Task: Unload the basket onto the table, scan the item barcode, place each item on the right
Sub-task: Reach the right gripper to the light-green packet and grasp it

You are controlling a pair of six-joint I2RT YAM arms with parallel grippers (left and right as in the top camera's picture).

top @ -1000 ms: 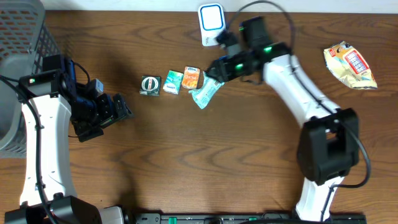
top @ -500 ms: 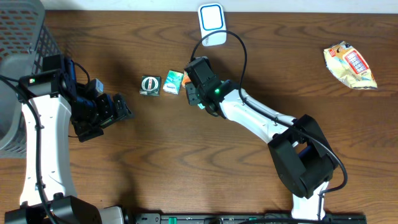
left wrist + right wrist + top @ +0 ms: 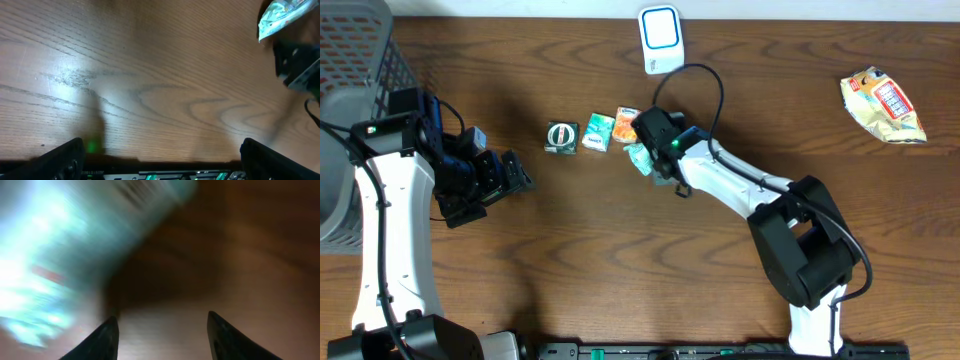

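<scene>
**A:** Where is the item to be scanned?

**B:** The teal pouch [image 3: 639, 160] lies on the table [image 3: 620, 260]. In the overhead view it is below the scanner [image 3: 660, 38] and a touch to its left, well apart from it.

**A:** And the right gripper [image 3: 164, 332]?

**B:** It hangs over the pouch's upper end, also below the scanner. Its two fingers [image 3: 106, 340] stand apart with bare wood showing between the tips, so nothing is pinched there. The wrist camera shows the pouch as a bright blur up and to the left of them. I cannot tell whether it touches a finger.

**A:** What is the left gripper [image 3: 165, 162] doing?

**B:** It is far to the left of the scanner and lower in the overhead view. Its jaws are spread wide over bare table and hold nothing. Its own camera catches the pouch in the top right corner.

**A:** Is anything else close to the pouch?

**B:** A row of three small packs runs down and left from the scanner: an orange packet [image 3: 628, 124], a green box [image 3: 598, 132] and a dark box [image 3: 562, 136]. The orange packet sits just beside the pouch and the gripper.

**A:** What about farther out?

**B:** A snack bag [image 3: 883, 103] lies far to the right of the scanner. A grey basket [image 3: 350, 60] stands far to its left, at the table's corner.
</scene>
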